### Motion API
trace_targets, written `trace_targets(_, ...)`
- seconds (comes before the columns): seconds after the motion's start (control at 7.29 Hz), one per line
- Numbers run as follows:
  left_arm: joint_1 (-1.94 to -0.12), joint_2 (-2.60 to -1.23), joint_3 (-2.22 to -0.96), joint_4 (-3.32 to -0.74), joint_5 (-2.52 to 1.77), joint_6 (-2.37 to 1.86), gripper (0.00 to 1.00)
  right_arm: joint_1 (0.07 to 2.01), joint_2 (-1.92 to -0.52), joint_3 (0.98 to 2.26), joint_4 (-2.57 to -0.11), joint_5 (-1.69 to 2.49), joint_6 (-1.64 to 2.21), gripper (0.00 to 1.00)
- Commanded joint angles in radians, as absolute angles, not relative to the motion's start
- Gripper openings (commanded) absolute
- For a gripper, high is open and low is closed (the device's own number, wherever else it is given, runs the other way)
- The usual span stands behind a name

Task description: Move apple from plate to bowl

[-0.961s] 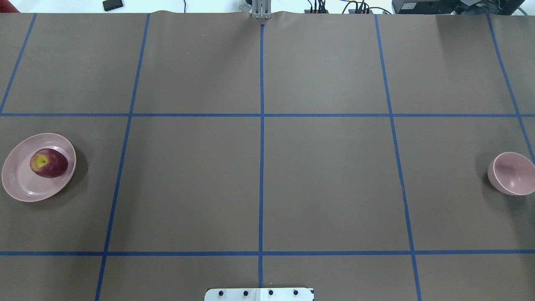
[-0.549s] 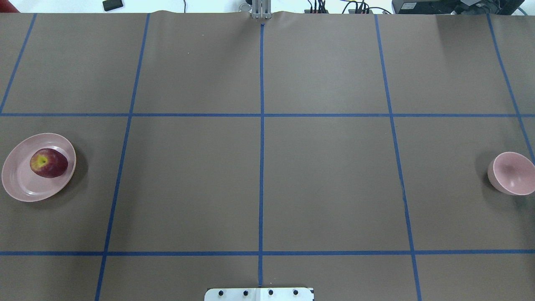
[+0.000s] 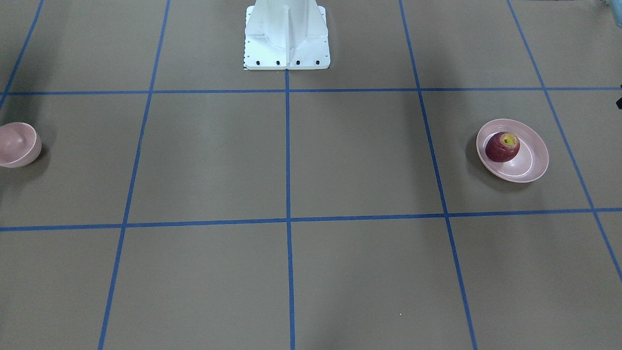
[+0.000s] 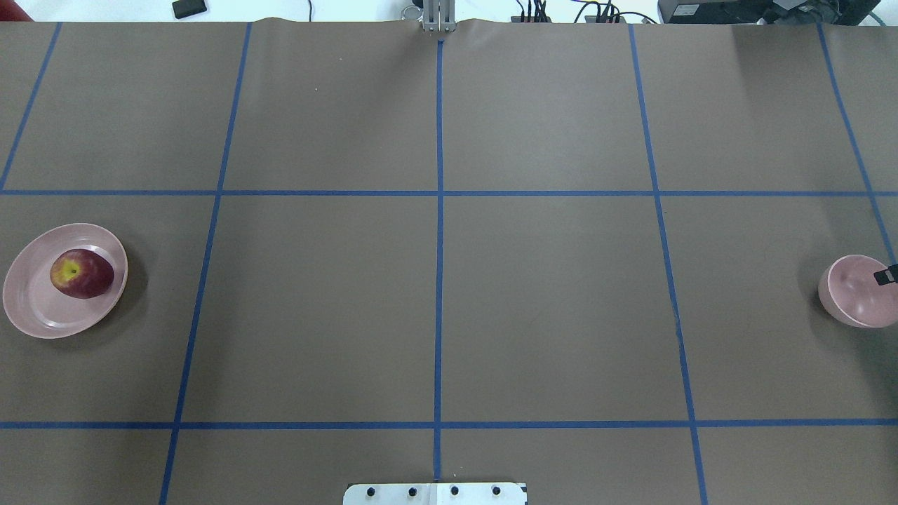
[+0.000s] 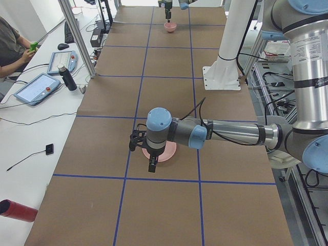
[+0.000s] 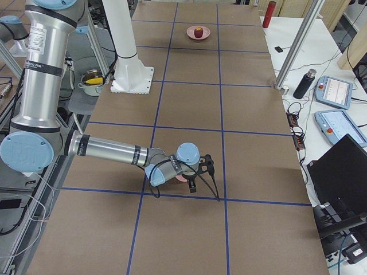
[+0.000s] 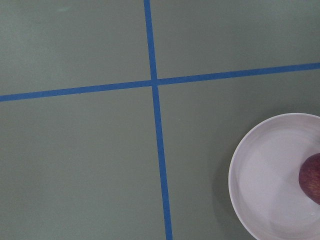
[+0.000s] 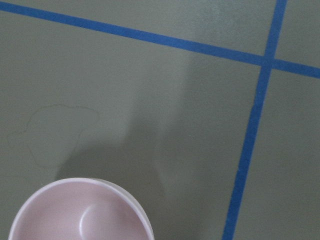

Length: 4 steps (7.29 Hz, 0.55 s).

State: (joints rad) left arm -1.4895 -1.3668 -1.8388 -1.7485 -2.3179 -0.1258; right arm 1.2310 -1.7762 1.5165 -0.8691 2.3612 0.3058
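The dark-red apple (image 4: 82,273) lies in the pale-pink plate (image 4: 42,308) at the table's left edge. It also shows in the front-facing view (image 3: 503,147) and at the right edge of the left wrist view (image 7: 312,178). The small pink bowl (image 4: 852,298) stands empty at the right edge. My left gripper (image 5: 146,154) hangs off to the side of the plate (image 5: 166,151), apart from the apple. My right gripper (image 6: 198,172) hangs by the bowl (image 6: 181,178); only its dark tip (image 4: 885,275) shows from overhead. I cannot tell whether either is open or shut.
The brown table cover (image 4: 547,308) carries a grid of blue tape lines. The white robot base (image 3: 286,34) stands at mid-table on the robot's side. Tablets and a bottle (image 5: 66,78) lie on the operators' side.
A dark tip of my right gripper has come into the overhead view at the right edge, over the bowl. Apple, plate and bowl have not moved.
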Motion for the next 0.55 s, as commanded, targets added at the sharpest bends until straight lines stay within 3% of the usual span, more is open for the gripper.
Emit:
trace_targets(0.0,-1.489,-1.367,-1.838,-1.747,-2.318,-0.126,0.98,1.204,-1.792,1.500,-0.857,2.355,0.316,0.95)
trace_targets(0.14,-1.489,-1.367,-1.838,-1.747,-2.318,-0.126,0.98,1.191,-1.787,1.500,-0.857,2.353,0.321,0.73)
trace_targets(0.27,-1.489,-1.367,-1.839,-1.747,-2.318,-0.126,0.98,1.190,-1.786,1.500,-0.857,2.355,0.325,0.01)
trace_targets(0.41,-1.489,-1.367,-1.839,-1.747,-2.318,-0.126,0.98,1.192,-1.787,1.500,-0.857,2.355,0.327,0.00)
